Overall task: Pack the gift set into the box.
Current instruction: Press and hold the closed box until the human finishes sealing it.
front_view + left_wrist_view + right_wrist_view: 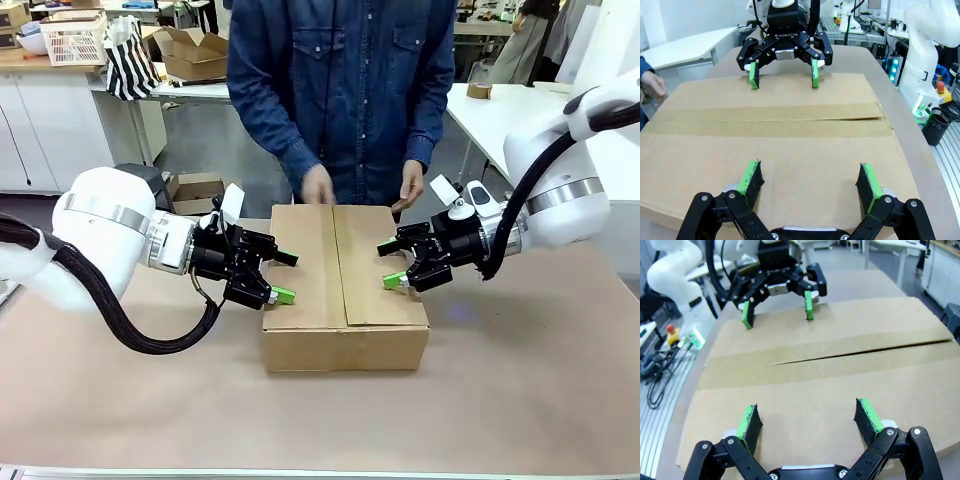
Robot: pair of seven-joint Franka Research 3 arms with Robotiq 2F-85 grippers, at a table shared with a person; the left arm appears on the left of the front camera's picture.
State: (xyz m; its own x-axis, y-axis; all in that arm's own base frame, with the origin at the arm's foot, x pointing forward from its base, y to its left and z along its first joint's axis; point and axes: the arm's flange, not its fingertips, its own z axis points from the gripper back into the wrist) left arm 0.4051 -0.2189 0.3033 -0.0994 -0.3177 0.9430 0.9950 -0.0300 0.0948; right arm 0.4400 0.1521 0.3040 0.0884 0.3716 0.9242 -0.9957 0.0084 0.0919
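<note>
Both flaps of the box [345,270] lay folded shut mid-table, our left gripper [278,276] and right gripper [391,263] spread empty at its two sides, so we judged packing nearly done, with only pressing or sealing the seam left.

The large brown corrugated cardboard box [345,275] sits flat at the middle of the table, its plain sides upright. Its top flaps are folded down shut, one overlapping the other along a lengthwise seam [790,119].
</note>
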